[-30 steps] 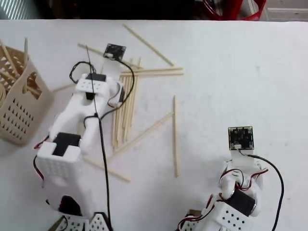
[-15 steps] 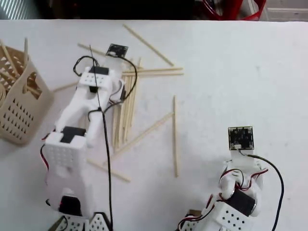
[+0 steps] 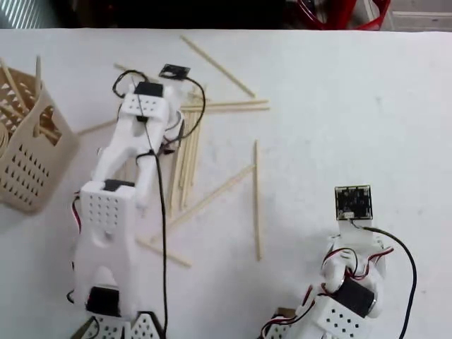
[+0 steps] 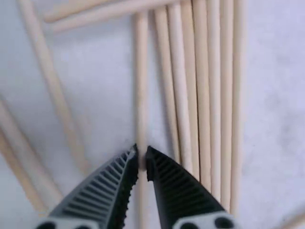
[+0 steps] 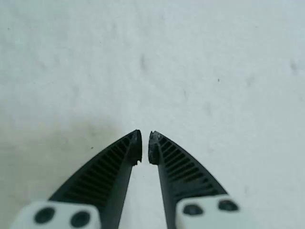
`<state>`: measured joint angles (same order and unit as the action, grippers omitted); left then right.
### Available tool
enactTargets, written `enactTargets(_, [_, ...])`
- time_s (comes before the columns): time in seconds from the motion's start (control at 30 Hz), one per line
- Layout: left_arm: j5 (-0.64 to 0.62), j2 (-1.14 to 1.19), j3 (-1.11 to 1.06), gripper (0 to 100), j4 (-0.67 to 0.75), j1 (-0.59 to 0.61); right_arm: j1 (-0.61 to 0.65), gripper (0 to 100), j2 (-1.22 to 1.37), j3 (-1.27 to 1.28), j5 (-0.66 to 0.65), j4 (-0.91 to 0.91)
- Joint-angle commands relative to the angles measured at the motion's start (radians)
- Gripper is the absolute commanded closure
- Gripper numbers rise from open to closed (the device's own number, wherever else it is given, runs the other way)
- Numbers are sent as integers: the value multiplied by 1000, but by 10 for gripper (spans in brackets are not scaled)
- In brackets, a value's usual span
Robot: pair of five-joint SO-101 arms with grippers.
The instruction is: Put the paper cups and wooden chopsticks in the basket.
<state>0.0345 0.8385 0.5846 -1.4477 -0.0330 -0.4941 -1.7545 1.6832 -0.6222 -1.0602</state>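
Observation:
Several wooden chopsticks (image 3: 189, 152) lie side by side in a bundle at the table's middle, with loose ones (image 3: 256, 201) scattered around it. My left arm (image 3: 141, 113) stretches over the bundle's far end. In the left wrist view my left gripper (image 4: 142, 159) is shut on a single chopstick (image 4: 140, 86) beside the packed row (image 4: 205, 86). The beige basket (image 3: 32, 152) stands at the far left with several chopsticks sticking out. My right arm (image 3: 352, 258) sits folded at the near right. Its gripper (image 5: 145, 143) is shut over bare white table, holding nothing.
Two chopsticks (image 3: 224, 106) lie crosswise past the bundle, another (image 3: 216, 66) slants near the far edge, and one (image 3: 164, 251) lies by the left arm's base. A red object (image 3: 342, 13) sits beyond the far edge. Bare white table spreads to the right.
My left arm has stretched out toward the table's far side, carrying its wrist along the chopstick bundle. The right arm has kept still.

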Motion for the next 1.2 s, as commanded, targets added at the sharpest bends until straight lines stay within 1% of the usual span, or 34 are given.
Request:
enactTargets(0.0, [0, -174, 31, 978, -63, 68, -12, 954, -1, 9, 2, 2])
enactTargets(0.1, [2, -269, 28, 978, -109, 91, -12, 954, -1, 9, 2, 2])
enactTargets(0.23, [5, -410, 46, 978, -190, 91, -12, 954, -1, 9, 2, 2])
enactTargets(0.33, [5, -535, 58, 978, -222, 90, -12, 954, -1, 9, 2, 2])
enactTargets(0.43, [28, -665, 72, 978, -232, 91, -12, 954, -1, 9, 2, 2])
enactTargets(0.53, [63, -800, 74, 978, -213, 125, -12, 954, -1, 9, 2, 2])
enactTargets(0.77, [126, -1064, 66, 978, -28, 298, -12, 954, -1, 9, 2, 2])
enactTargets(0.97, [115, -1210, 63, 978, 112, 449, -12, 954, -1, 9, 2, 2])
enactTargets(1.1, [31, -1225, 2, 978, 256, 539, -12, 954, -1, 9, 2, 2])
enactTargets(1.17, [3, -1219, -71, 979, 362, 562, -12, 954, -1, 9, 2, 2])
